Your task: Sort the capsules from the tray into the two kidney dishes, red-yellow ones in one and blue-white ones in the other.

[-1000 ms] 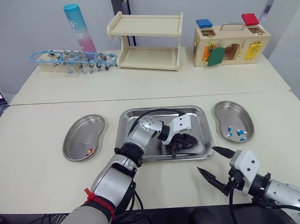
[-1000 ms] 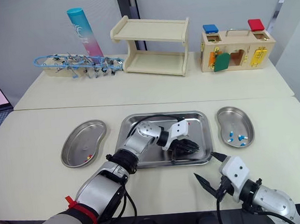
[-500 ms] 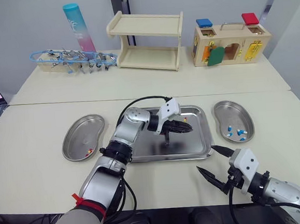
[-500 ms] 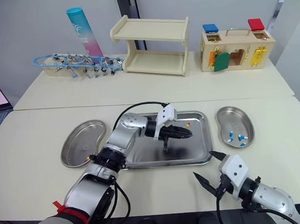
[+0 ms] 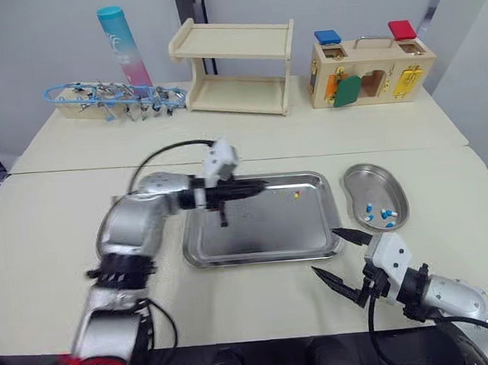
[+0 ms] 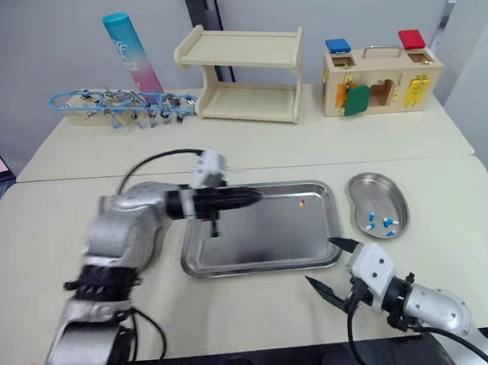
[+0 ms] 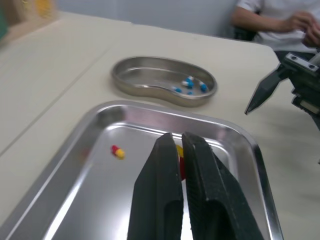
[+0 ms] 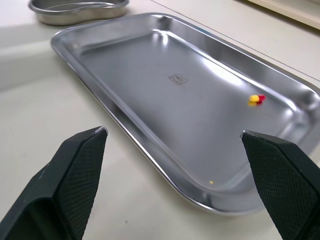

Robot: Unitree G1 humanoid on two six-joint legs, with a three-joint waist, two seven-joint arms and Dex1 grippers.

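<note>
From the head, the left gripper hangs over the far left part of the steel tray, its black fingers drawn close together. One loose red-yellow capsule lies in the tray near its far right corner, well apart from those fingers. Just beside the tray's right edge sits a kidney dish holding a few blue-white capsules. The right gripper rests at the near edge of the tabletop, off the tray's near right corner, its fingers spread wide and holding nothing. In the left wrist view, the two fingers pinch a held capsule, its yellow end nearer the tips and its red end deeper in the narrow gap; the loose one lies on the tray floor beyond and to one side. In the right wrist view, the spread fingers frame the tray, with the loose capsule lying far past the right-hand finger's tip and a little to its right.
</note>
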